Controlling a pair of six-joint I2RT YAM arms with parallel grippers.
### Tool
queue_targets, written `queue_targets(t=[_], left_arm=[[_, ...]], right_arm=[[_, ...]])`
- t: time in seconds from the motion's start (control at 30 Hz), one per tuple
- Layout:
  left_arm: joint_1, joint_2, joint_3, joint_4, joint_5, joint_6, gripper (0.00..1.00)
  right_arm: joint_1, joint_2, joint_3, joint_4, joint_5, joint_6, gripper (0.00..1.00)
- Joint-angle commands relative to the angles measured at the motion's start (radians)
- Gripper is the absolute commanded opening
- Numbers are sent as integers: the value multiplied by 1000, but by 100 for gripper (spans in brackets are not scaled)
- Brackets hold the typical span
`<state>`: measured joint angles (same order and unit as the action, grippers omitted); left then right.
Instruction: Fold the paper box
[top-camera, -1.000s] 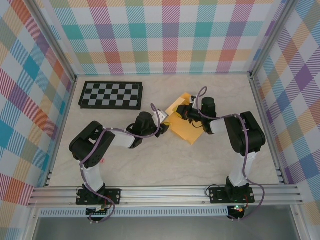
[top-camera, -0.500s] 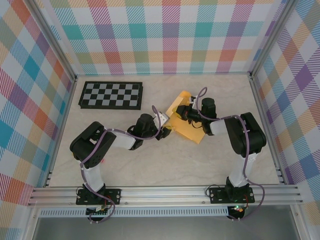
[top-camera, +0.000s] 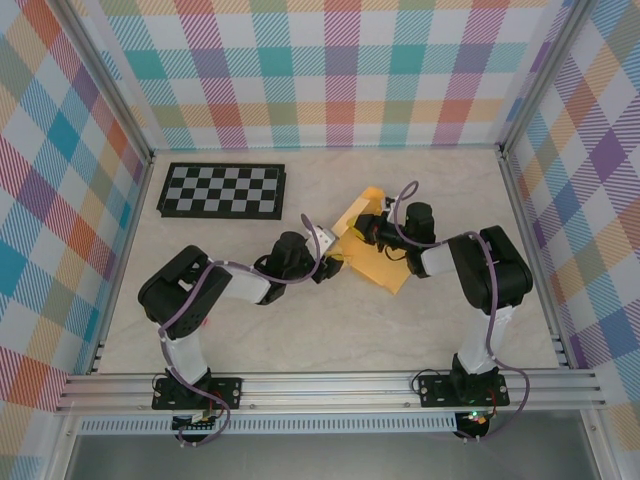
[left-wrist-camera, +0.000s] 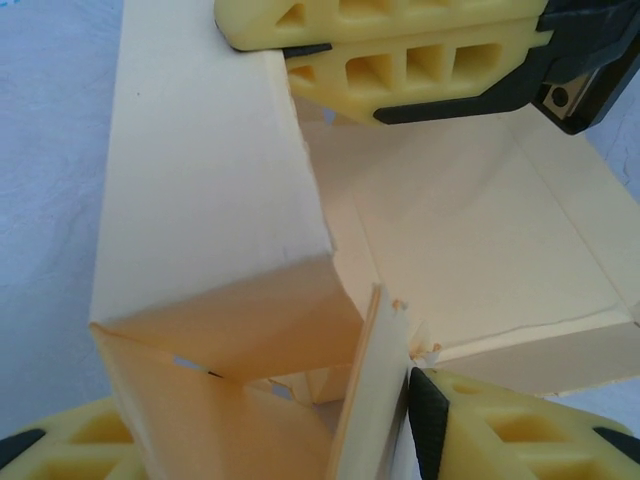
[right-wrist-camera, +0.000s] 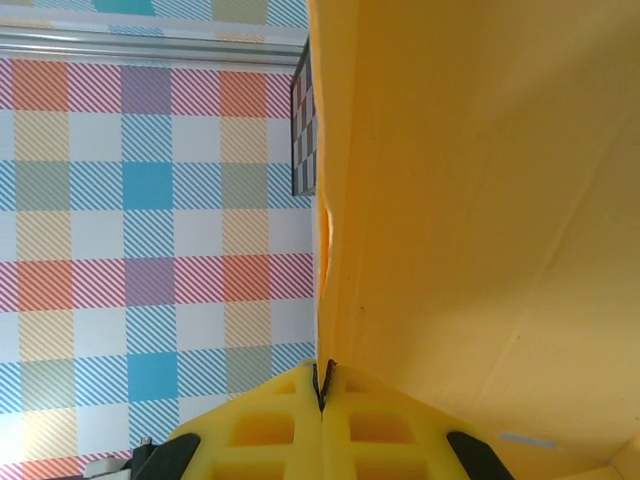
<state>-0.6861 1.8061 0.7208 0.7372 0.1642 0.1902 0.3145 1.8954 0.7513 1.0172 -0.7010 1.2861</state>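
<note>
The paper box (top-camera: 378, 262), half folded, is seen lying on the table (top-camera: 300, 330) between the two pincers. The right pincer (right-wrist-camera: 322, 392) is clenched on a raised wall of it, the thin edge being pinched between the closed fingers. The left pincer (left-wrist-camera: 260, 412) is set at the box's corner, its fingers (left-wrist-camera: 500, 425) parted with folded flaps between them; whether these are squeezed cannot be told from so close. The checkerboard (top-camera: 222, 190) is seen well apart, beyond the left pincer.
</note>
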Motion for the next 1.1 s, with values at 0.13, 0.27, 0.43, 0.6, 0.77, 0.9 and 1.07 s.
queue_targets(t=[0.13,0.27,0.43,0.6,0.77,0.9,1.07], left_arm=[[10,-156,-25,-8,-96,11,57],[88,-211,-69,-18,-84,-22,59],[177,-274,-132,-44,-47,-69,62],[226,-306,-180,-66,-16,-64,63],[292,-275,-182,-30,40,-92,63],[300,-251,-147,-35,38,-88,63],[345,-292,-137,-37,76,-126,64]], right_arm=[[39,31,169,50,57,70,0],[61,142,340,19,1,76,0],[84,282,491,-28,-53,47,0],[90,369,529,-48,-99,36,0],[91,403,526,-76,-106,18,0],[90,410,553,-106,-104,13,0],[92,418,623,-173,-102,27,0]])
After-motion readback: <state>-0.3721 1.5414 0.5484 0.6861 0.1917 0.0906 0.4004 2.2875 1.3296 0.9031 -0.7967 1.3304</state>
